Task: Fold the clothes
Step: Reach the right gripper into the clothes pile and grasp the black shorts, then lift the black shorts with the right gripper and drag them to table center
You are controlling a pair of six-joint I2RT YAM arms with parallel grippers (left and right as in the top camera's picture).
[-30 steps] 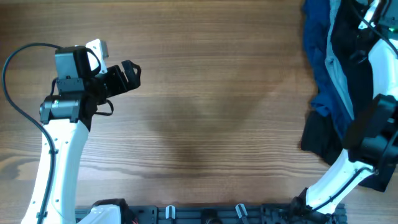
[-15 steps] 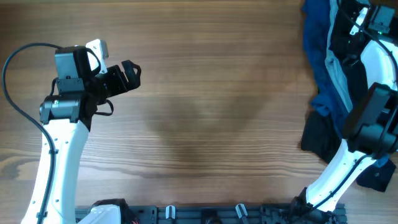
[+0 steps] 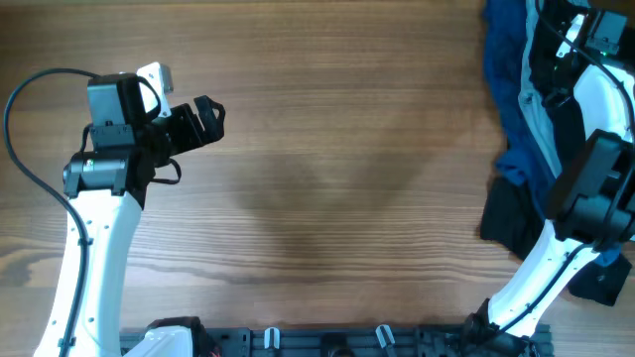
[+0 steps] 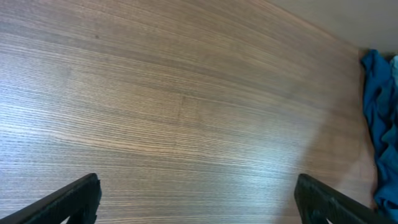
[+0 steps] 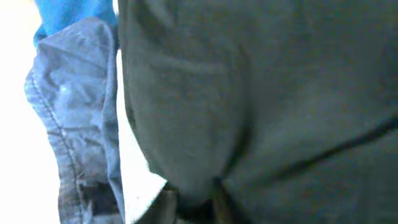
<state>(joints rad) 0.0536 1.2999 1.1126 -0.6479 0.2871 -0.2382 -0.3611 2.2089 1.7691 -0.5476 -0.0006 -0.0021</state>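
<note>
A heap of clothes lies at the table's far right: a blue garment (image 3: 501,79), a pale grey-blue one (image 3: 531,104) and a black one (image 3: 556,109). My right gripper (image 3: 556,38) reaches into the top of the heap. In the right wrist view it (image 5: 194,202) is shut, pinching a fold of the black garment (image 5: 261,93), which fills most of that view. The pale denim-like cloth (image 5: 74,112) lies to its left. My left gripper (image 3: 206,119) hovers over bare table at the left, open and holding nothing (image 4: 198,193). Blue cloth (image 4: 379,124) shows at its far right.
More black cloth (image 3: 506,223) hangs off the heap toward the near right beside the right arm's base. The wooden table (image 3: 337,178) spreads between the two arms. A black rail (image 3: 337,342) runs along the near edge.
The right gripper has closed on the black garment at the top of the heap, after reaching slightly further in. The left arm has not moved.
</note>
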